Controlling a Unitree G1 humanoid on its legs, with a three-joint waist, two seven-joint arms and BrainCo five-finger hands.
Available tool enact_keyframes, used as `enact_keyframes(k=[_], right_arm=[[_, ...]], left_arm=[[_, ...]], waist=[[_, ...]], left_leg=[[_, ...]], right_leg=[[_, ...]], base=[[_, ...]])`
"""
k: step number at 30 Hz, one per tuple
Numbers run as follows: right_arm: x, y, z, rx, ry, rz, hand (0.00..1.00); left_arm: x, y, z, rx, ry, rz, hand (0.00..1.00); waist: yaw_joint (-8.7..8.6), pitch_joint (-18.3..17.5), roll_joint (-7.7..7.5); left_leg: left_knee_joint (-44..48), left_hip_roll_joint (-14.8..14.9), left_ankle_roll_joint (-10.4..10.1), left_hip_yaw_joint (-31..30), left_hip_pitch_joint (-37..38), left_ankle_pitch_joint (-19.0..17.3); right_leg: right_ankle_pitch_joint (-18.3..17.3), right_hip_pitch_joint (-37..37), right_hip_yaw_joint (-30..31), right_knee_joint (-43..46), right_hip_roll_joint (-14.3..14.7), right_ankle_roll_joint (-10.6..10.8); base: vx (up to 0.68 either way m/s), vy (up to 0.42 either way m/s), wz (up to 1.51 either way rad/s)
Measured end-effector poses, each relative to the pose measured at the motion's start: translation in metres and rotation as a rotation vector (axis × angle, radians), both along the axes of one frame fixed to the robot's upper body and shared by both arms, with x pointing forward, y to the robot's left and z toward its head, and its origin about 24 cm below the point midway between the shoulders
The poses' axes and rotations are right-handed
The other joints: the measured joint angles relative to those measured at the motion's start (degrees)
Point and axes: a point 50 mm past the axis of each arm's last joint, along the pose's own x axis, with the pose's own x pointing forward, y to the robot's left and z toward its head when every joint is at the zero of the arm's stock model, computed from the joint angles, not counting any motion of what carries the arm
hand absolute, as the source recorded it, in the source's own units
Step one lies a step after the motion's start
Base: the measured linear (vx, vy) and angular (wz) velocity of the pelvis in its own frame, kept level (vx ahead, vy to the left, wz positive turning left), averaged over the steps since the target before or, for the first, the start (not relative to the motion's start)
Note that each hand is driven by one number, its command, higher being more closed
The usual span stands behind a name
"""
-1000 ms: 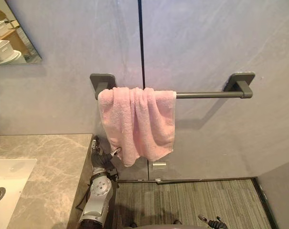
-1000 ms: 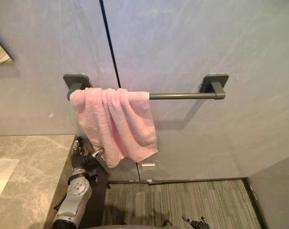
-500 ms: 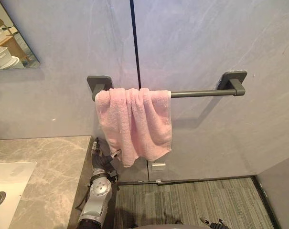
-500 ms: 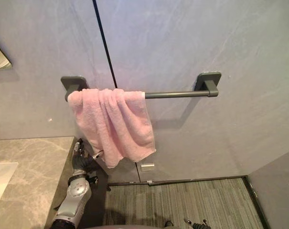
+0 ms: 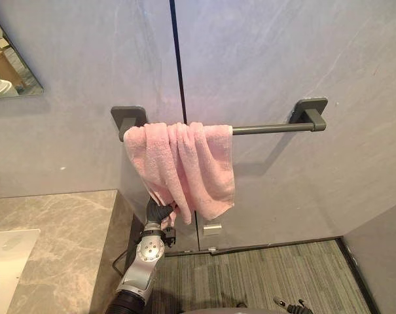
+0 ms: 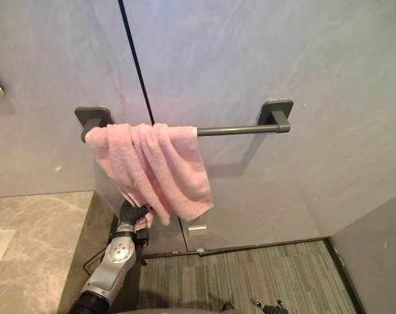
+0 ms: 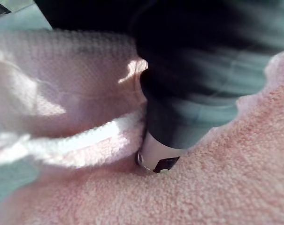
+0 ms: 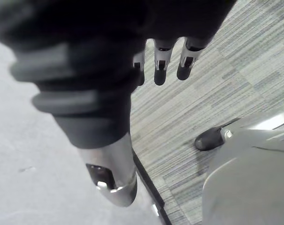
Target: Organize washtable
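Spreading the bunched pink terry towel [image 5: 184, 167] along its dark grey wall rail [image 5: 270, 128] would need a firm hem grip, yet the left hand [image 5: 160, 212] has its fingers buried in the cloth, closure unclear, while the right hand [image 8: 159, 72] dangles slack-fingered.

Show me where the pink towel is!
In both eye views, the fluffy pink towel hangs at the left end of the dark grey bar, the left hand at its bottom edge.

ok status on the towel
Left hand at lower edge of pink terry towel, grip hidden. Right hand open, holding nothing. Towel bunched on dark grey wall bar. Nothing blocking.
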Motion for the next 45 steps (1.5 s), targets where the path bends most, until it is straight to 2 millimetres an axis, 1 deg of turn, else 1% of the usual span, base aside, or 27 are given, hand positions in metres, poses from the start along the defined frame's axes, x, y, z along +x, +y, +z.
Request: enact_keyframes(k=[5, 6, 7, 8, 9, 11, 12, 14, 15, 17, 19, 20, 21, 25, 27, 29, 33, 37, 43, 45], right_arm=[[0.026, -0.004, 0.015, -0.045, -0.134, 0.05, 0.0], [0.039, -0.005, 0.024, -0.068, -0.21, 0.075, 0.0], [0.045, -0.005, 0.029, -0.076, -0.243, 0.087, 0.0], [0.058, -0.005, 0.039, -0.094, -0.318, 0.101, 0.0], [0.062, -0.005, 0.043, -0.102, -0.346, 0.105, 0.0], [0.079, -0.007, 0.059, -0.132, -0.444, 0.121, 0.0], [0.082, -0.007, 0.062, -0.138, -0.462, 0.125, 0.0], [0.095, -0.003, 0.077, -0.16, -0.541, 0.165, 0.0], [0.098, -0.002, 0.08, -0.164, -0.558, 0.174, 0.0], [0.108, 0.002, 0.094, -0.177, -0.643, 0.196, 0.0], [0.113, 0.004, 0.1, -0.174, -0.689, 0.21, 0.0], [0.118, 0.01, 0.107, -0.149, -0.736, 0.234, 0.0], [0.12, 0.011, 0.109, -0.139, -0.752, 0.241, 0.0], [0.132, 0.03, 0.126, -0.054, -0.865, 0.357, 0.0], [0.135, 0.036, 0.131, -0.033, -0.889, 0.404, 0.0], [0.137, 0.043, 0.134, -0.017, -0.909, 0.437, 0.0], [0.148, 0.062, 0.146, 0.024, -0.974, 0.529, 0.0], [0.155, 0.078, 0.158, 0.053, -1.03, 0.6, 0.0], [0.164, 0.09, 0.166, 0.071, -1.067, 0.643, 0.0], [0.165, 0.091, 0.167, 0.069, -1.073, 0.645, 0.0]], left_arm=[[0.001, 0.0, 0.01, -0.048, -0.044, 0.012, 1.0], [0.001, 0.0, 0.013, -0.06, -0.058, 0.014, 1.0], [0.002, 0.001, 0.015, -0.062, -0.064, 0.016, 1.0], [0.003, 0.002, 0.017, -0.07, -0.079, 0.029, 1.0], [0.003, 0.003, 0.019, -0.075, -0.085, 0.035, 1.0], [0.004, 0.004, 0.022, -0.086, -0.102, 0.048, 1.0], [0.004, 0.004, 0.022, -0.087, -0.105, 0.047, 1.0], [0.003, 0.004, 0.024, -0.09, -0.113, 0.048, 1.0], [0.002, 0.004, 0.024, -0.091, -0.113, 0.048, 1.0], [0.002, 0.0, 0.026, -0.116, -0.123, 0.039, 1.0], [0.003, -0.004, 0.03, -0.134, -0.137, 0.024, 1.0], [0.003, -0.006, 0.032, -0.145, -0.149, 0.017, 1.0], [0.003, -0.007, 0.033, -0.149, -0.15, 0.014, 1.0], [0.003, -0.013, 0.034, -0.184, -0.154, -0.023, 1.0], [0.003, -0.016, 0.034, -0.192, -0.153, -0.032, 1.0], [0.003, -0.022, 0.034, -0.2, -0.15, -0.052, 1.0], [0.002, -0.027, 0.034, -0.206, -0.15, -0.071, 1.0], [-0.002, -0.031, 0.032, -0.219, -0.147, -0.083, 1.0], [-0.003, -0.036, 0.031, -0.23, -0.141, -0.1, 1.0], [-0.003, -0.036, 0.031, -0.231, -0.141, -0.101, 1.0]], waist=[[-0.07, 0.0, 0.04], [-0.1, 0.0, 0.05], [-0.13, 0.0, 0.04], [-0.16, 0.0, 0.05], [-0.16, 0.1, 0.05], [-0.15, 0.1, 0.04], [-0.1, 0.1, 0.03], [-0.08, 0.1, 0.06], [-0.09, 0.1, 0.06], [0.03, 0.1, 0.04], [0.13, 0.2, 0.0], [0.16, 0.3, 0.02], [0.18, 0.3, 0.03], [0.34, 0.6, 0.11], [0.72, 0.6, 0.1], [1.51, 0.6, 0.03], [1.58, 0.8, -0.26], [1.62, 0.9, -0.44], [1.7, 1.3, -1.15], [1.75, 1.3, -1.15]], left_leg=[[0.0, 0.0, 0.0, 0.1, 0.1, 0.0], [0.0, 0.0, 0.0, 0.2, 0.1, 0.0], [0.0, 0.0, 0.0, 0.2, 0.1, 0.0], [0.0, 0.0, 0.0, 0.4, 0.2, 0.0], [0.0, 0.0, 0.0, 0.4, 0.2, 0.0], [0.0, 0.0, 0.0, 0.4, 0.2, 0.0], [0.0, 0.0, 0.0, 0.4, 0.2, 0.0], [0.0, 0.0, 0.0, 0.4, 0.2, 0.0], [0.0, 0.0, 0.0, 0.4, 0.2, 0.0], [0.0, 0.0, 0.0, 0.5, 0.2, 0.0], [0.0, 0.0, 0.0, 0.5, 0.2, 0.0], [0.1, 0.1, 0.0, 0.5, 0.2, -0.1], [0.1, 0.1, 0.0, 0.5, 0.2, -0.1], [0.4, 0.1, 0.0, 0.4, 0.2, -0.1], [0.4, 0.1, 0.0, 0.4, 0.2, -0.1], [0.5, 0.1, 0.0, 0.3, 0.2, -0.1], [0.6, 0.0, 0.0, -0.2, 0.2, -0.1], [0.6, 0.0, 0.0, -0.4, 0.1, -0.1], [0.7, 0.0, 0.1, -1.3, -0.4, 0.0], [0.7, -0.1, 0.1, -1.4, -0.5, 0.0]], right_leg=[[0.0, 0.0, 0.2, 0.0, 0.0, 0.0], [0.0, 0.0, 0.3, 0.0, 0.0, 0.0], [0.0, 0.0, 0.3, 0.0, 0.0, 0.0], [0.1, 0.0, 0.5, 0.0, 0.0, 0.0], [0.1, 0.0, 0.5, 0.0, 0.0, 0.0], [0.1, 0.0, 0.6, 0.0, 0.0, 0.0], [0.1, 0.0, 0.6, 0.0, 0.0, 0.0], [0.1, 0.0, 0.6, 0.0, 0.0, 0.1], [0.1, 0.0, 0.6, 0.0, 0.0, 0.1], [0.1, -0.1, 1.2, 0.0, 0.0, 0.1], [0.0, -0.1, 1.2, 0.1, -0.1, 0.1], [0.0, -0.1, 1.2, 0.1, -0.1, 0.1], [0.0, -0.1, 1.3, 0.1, -0.1, 0.1], [0.0, -0.1, 1.4, 0.3, -0.1, 0.2], [0.0, -0.1, 1.4, 0.4, -0.1, 0.2], [-0.1, -0.1, 1.3, 0.5, -0.1, 0.3], [-0.5, -0.1, 1.0, 1.1, -0.2, 0.6], [-0.5, -0.1, 0.8, 1.1, -0.2, 0.6], [-0.6, -0.1, 0.0, 1.1, -0.2, 0.6], [-0.6, -0.1, -0.1, 1.1, -0.2, 0.6]], base=[[0.0, 0.0, 0.0], [0.0, 0.0, 0.0], [0.0, 0.0, -0.05], [0.0, 0.0, -0.04], [0.0, 0.0, -0.04], [0.0, 0.0, 0.0], [0.0, 0.0, 0.0], [0.0, 0.0, 0.0], [0.0, 0.0, 0.0], [0.0, 0.0, 0.0], [0.0, 0.0, 0.0], [0.0, 0.0, 0.0], [0.0, 0.0, 0.0], [-0.02, -0.014, 0.0], [-0.02, -0.013, 0.0], [-0.04, -0.027, 0.03], [-0.01, -0.01, 0.05], [0.0, 0.0, 0.01], [-0.02, -0.021, 0.07], [-0.02, -0.024, 0.04]])
